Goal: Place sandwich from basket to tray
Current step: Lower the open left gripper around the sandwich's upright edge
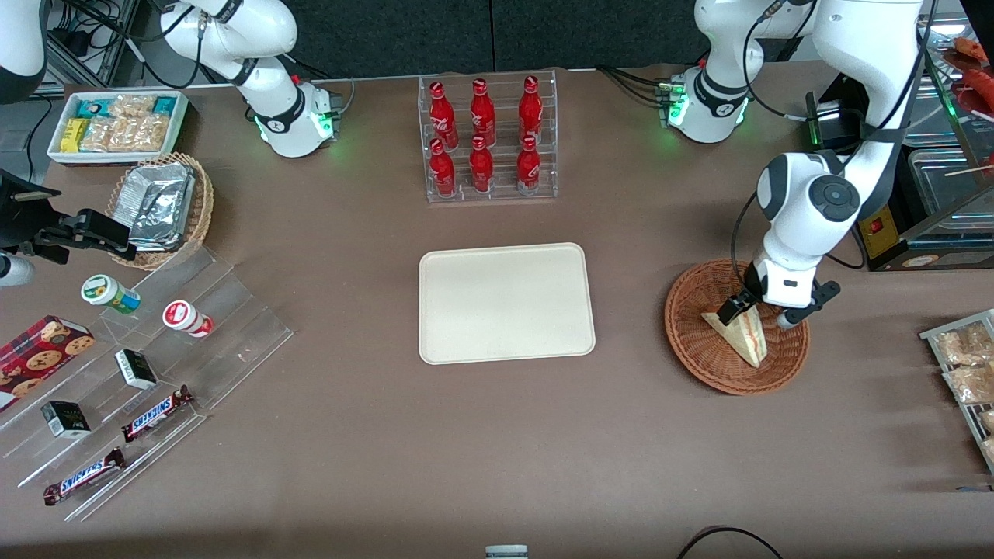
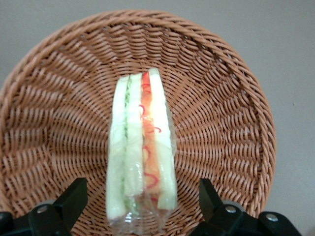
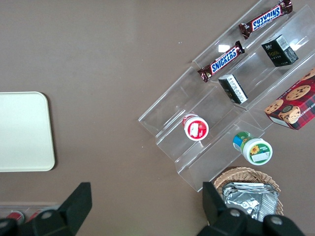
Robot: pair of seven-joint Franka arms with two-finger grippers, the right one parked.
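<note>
The sandwich is a plastic-wrapped wedge of pale bread with red and green filling. It lies in the round reddish-brown wicker basket toward the working arm's end of the table. My left gripper is low over the basket, open, with one finger on each side of the sandwich's farther end and not touching it. In the left wrist view the sandwich stands on edge in the basket, and the gripper straddles its end. The cream tray lies bare at the table's middle.
A clear rack of red bottles stands farther from the front camera than the tray. Packets on a rack lie past the basket at the working arm's end. A tan basket with foil packets and clear snack steps are at the parked arm's end.
</note>
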